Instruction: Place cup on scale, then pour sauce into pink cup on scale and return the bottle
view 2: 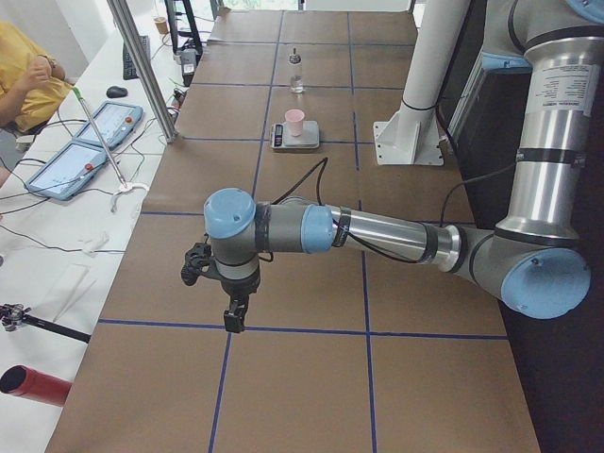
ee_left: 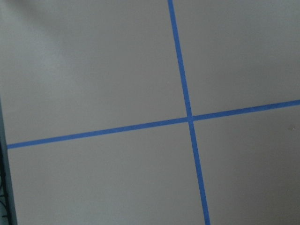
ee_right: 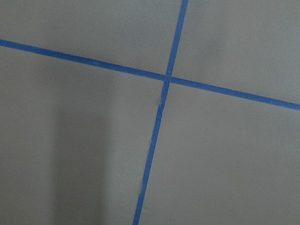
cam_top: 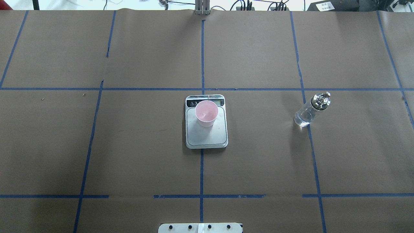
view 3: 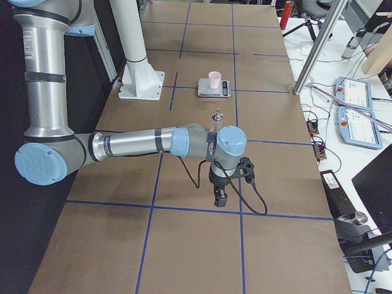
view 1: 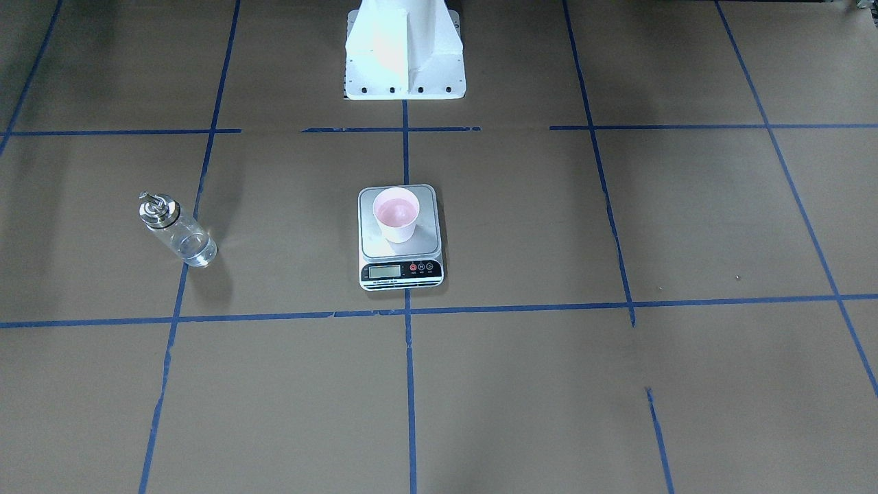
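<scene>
Going across the overhead view: the left gripper (view 2: 232, 323) isn't in it at all. It hangs off at the table's end on the robot's left, pointing down over a blue tape cross. Only the side view catches it, so I honestly can't tell if its fingers are apart or together. Dead centre sits the scale (cam_top: 207, 137) with the cup (cam_top: 206, 113) upright on its platform, pushed toward 12 o'clock, right by the display strip. At 3 o'clock from the scale, well apart from it, the bottle (cam_top: 309, 111) stands upright on the table (cam_top: 129, 145) with nothing touching it. The right gripper (view 3: 218, 201) hangs at the far end past that, and same story, can't tell how its fingers stand. My read: cup-on-scale is done, and I can't make out whether anything has gone into the cup. If the pour is next, the right arm looks closer. It'd need to come in, clamp the glass body, and tip the spout over that narrow cup without nudging it.
</scene>
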`<state>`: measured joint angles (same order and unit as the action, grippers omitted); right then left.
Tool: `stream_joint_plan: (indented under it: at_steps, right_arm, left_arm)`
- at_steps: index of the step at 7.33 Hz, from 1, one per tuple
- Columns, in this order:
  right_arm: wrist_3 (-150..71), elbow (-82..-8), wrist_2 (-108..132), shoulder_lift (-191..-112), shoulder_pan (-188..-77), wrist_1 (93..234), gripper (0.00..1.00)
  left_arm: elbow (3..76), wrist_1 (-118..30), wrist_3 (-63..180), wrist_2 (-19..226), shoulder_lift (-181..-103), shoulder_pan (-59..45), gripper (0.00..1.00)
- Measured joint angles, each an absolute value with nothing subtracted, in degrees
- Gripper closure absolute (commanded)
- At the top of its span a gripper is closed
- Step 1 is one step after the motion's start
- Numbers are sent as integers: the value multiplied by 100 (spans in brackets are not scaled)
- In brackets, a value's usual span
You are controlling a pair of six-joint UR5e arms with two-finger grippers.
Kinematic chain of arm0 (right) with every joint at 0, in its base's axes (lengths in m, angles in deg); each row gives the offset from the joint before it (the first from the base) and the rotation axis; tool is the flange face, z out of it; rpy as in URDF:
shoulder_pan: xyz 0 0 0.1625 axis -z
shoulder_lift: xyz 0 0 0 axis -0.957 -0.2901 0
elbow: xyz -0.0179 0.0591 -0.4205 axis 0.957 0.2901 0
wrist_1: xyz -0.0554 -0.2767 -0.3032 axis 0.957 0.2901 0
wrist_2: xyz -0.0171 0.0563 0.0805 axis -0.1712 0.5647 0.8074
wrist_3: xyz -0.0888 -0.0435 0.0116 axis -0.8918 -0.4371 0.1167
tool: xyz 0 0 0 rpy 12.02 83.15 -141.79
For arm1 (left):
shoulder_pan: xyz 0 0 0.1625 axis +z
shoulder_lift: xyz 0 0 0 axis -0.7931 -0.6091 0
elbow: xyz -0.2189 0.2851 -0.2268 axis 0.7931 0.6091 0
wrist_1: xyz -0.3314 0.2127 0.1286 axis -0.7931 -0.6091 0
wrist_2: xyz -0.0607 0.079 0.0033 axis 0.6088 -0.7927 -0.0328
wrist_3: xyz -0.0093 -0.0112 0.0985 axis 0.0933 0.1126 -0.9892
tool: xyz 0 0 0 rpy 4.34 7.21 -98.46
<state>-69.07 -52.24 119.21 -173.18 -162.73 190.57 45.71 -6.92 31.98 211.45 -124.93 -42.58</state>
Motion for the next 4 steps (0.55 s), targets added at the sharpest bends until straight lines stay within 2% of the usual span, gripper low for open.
stream_joint_plan:
  at_steps: [4]
  right_arm:
    - [-6813, -5141, 12119, -17428, -16254, 18801, 0]
  left_arm:
    - [4465, -706, 3182, 21688, -12223, -4245, 0]
